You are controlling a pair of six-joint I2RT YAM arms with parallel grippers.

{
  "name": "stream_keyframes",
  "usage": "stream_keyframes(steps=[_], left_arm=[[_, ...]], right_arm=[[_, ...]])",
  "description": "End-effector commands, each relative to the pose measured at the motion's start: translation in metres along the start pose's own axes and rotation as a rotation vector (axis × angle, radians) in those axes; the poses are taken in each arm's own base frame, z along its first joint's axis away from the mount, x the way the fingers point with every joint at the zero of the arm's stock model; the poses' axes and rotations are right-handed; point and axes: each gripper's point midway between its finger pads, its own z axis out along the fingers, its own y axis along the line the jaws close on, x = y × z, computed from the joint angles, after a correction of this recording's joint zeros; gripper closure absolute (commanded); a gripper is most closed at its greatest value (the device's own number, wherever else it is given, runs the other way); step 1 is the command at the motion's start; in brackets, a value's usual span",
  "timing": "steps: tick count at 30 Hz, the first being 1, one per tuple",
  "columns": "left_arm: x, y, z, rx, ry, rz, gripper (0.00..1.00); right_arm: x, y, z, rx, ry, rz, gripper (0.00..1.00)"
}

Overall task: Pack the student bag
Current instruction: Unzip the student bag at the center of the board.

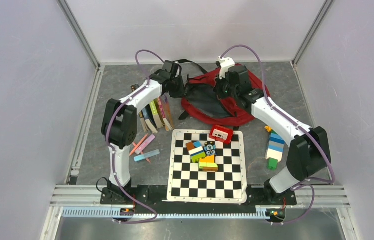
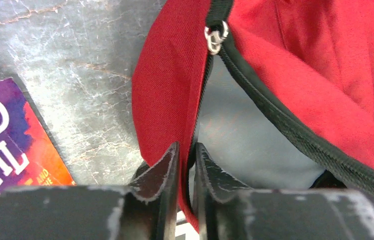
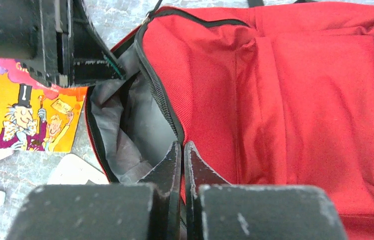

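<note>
Student bag (image 3: 300, 100) rim in left gripper (image 2: 187, 148), right gripper (image 3: 182, 145).

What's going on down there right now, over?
Left gripper pinching bag rim. Right gripper shut on opposite rim. Bag open. Books beside it, unpacked.

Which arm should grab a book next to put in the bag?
Probably left. The books lie right beside the left gripper, while the right gripper pinches the rim of the student bag and could hold it open.

walls (image 1: 20, 100): plain pale lilac panels | corner posts (image 1: 78, 32): aluminium | table surface (image 1: 115, 80): mottled grey | light: even
</note>
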Motion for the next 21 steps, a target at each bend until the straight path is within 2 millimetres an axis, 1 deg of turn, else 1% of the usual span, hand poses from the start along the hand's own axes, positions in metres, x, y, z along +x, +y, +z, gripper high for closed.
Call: stream_keyframes(steps=[1,2,3,5,9,12,14,17,19,21], left_arm=[[-0.010,-0.007,-0.001,-0.028,-0.025,0.035,0.90],[-0.013,-0.007,-0.002,-0.031,-0.036,0.037,0.96],[-0.016,-0.007,-0.004,-0.035,-0.047,0.042,0.98],[-0.024,-0.010,-0.007,-0.037,-0.071,0.055,0.98],[-0.032,-0.013,-0.010,-0.035,-0.081,0.072,0.98],[-0.034,-0.009,-0.007,-0.057,-0.073,0.080,0.98],[-0.034,-0.005,-0.005,-0.067,-0.066,0.076,0.98],[-0.034,0.003,-0.003,-0.089,-0.061,0.072,0.98],[-0.033,0.008,-0.001,-0.103,-0.057,0.073,0.98],[-0.030,0.009,0.003,-0.097,-0.045,0.078,0.98]], right_arm=[[-0.037,-0.019,-0.018,0.093,-0.128,0.019,1.00],[-0.038,-0.031,-0.020,0.140,-0.129,0.028,1.00],[-0.039,-0.041,-0.023,0.177,-0.131,0.040,1.00],[-0.039,-0.064,-0.029,0.241,-0.136,0.066,1.00],[-0.037,-0.120,-0.043,0.364,-0.140,0.149,1.00],[-0.031,-0.162,-0.057,0.468,-0.151,0.224,1.00],[-0.024,-0.184,-0.063,0.521,-0.149,0.267,1.00],[-0.010,-0.210,-0.068,0.575,-0.135,0.321,1.00],[0.003,-0.222,-0.067,0.602,-0.111,0.344,1.00],[0.018,-0.230,-0.062,0.621,-0.082,0.360,1.00]])
